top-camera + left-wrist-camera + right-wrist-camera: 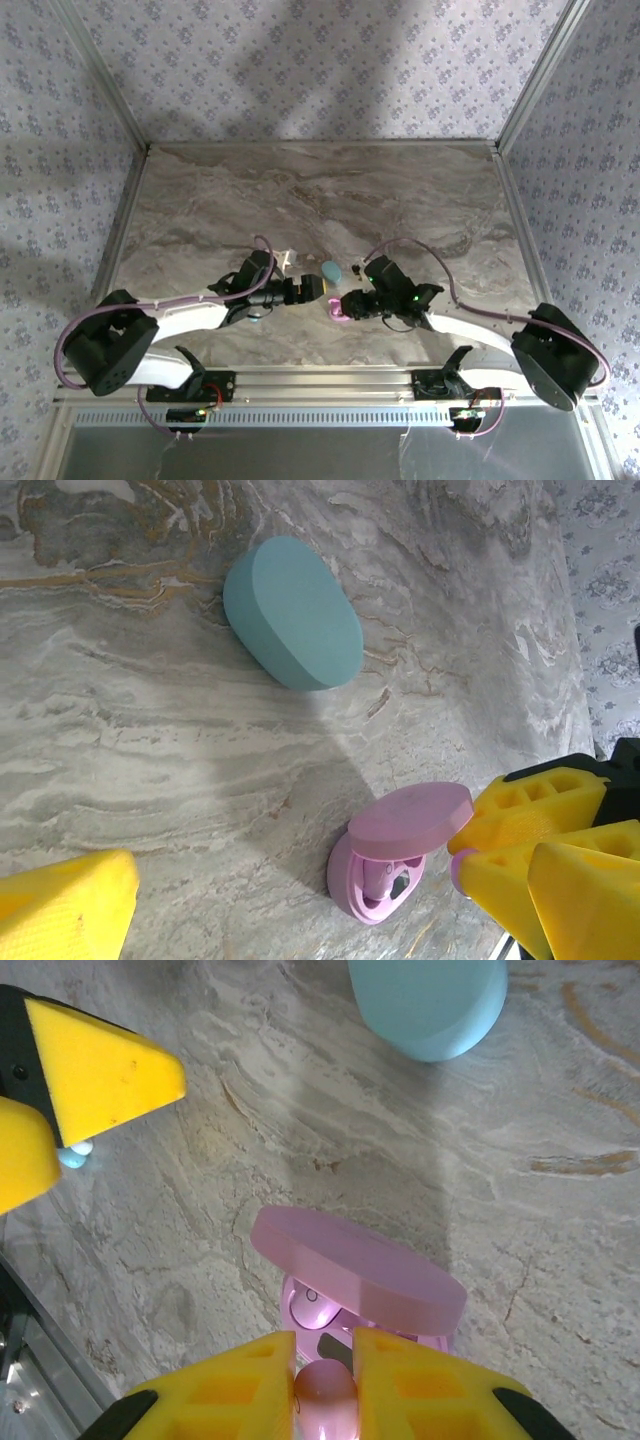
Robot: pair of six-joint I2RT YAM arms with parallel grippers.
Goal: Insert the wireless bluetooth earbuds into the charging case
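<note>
The pink charging case (370, 1345) lies open on the marble with its lid (355, 1270) raised. One pale pink earbud (314, 1310) sits in a socket inside it. My right gripper (325, 1385) is shut on a second pink earbud (325, 1395), held just at the case's near rim. The left wrist view shows the same case (350, 885), that held earbud (461, 866) and the right fingers (540, 800) beside the lid. My left gripper (312, 288) stands open left of the case, nothing between its fingers (60, 910). A light blue earbud (74, 1153) peeks out by the left fingers (100, 1070).
A closed blue oval case (293, 612) lies on the marble table (400, 200) just beyond the pink one, also in the top view (331, 270). Both arms meet near the table's front middle. Patterned walls (320, 60) enclose the table on three sides.
</note>
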